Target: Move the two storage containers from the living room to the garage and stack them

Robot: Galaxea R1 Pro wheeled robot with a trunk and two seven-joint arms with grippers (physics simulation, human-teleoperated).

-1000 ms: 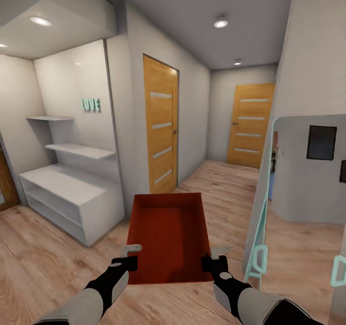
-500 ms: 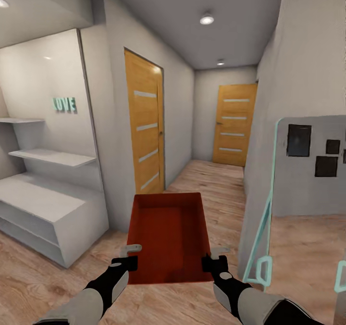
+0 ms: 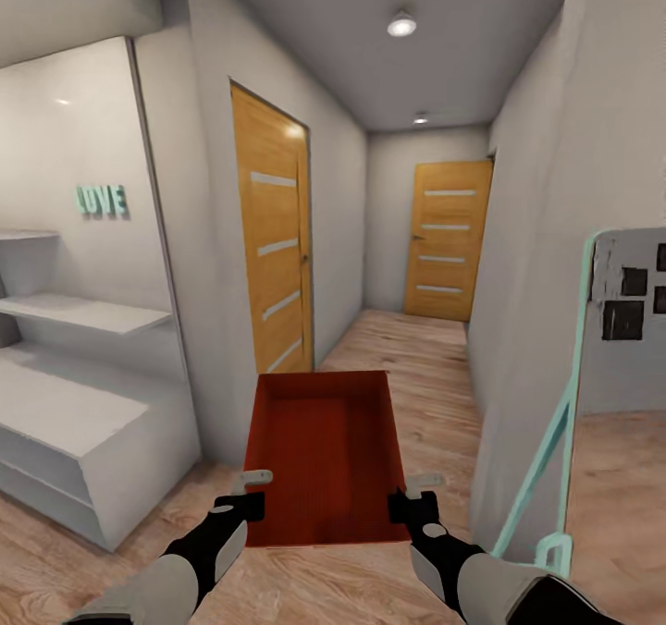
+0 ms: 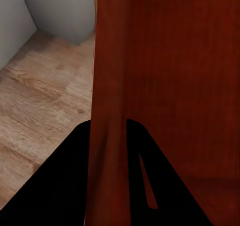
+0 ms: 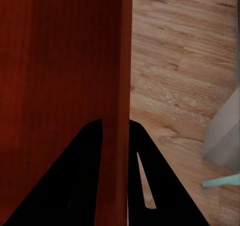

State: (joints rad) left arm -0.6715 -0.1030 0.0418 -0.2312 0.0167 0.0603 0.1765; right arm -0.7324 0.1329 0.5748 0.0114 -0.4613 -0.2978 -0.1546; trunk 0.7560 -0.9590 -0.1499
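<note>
Hallway ahead of you in the head view: plank floor, one wooden door on the left wall, another door at the far end, white shelves to the left. You carry the orange-red bin in front of you, clear of the floor, left gripper on its left wall, right gripper on its right wall.

Left wrist view: left gripper's fingers pinch the bin's wall.

Right wrist view: right gripper's fingers clamp the wall likewise.
</note>
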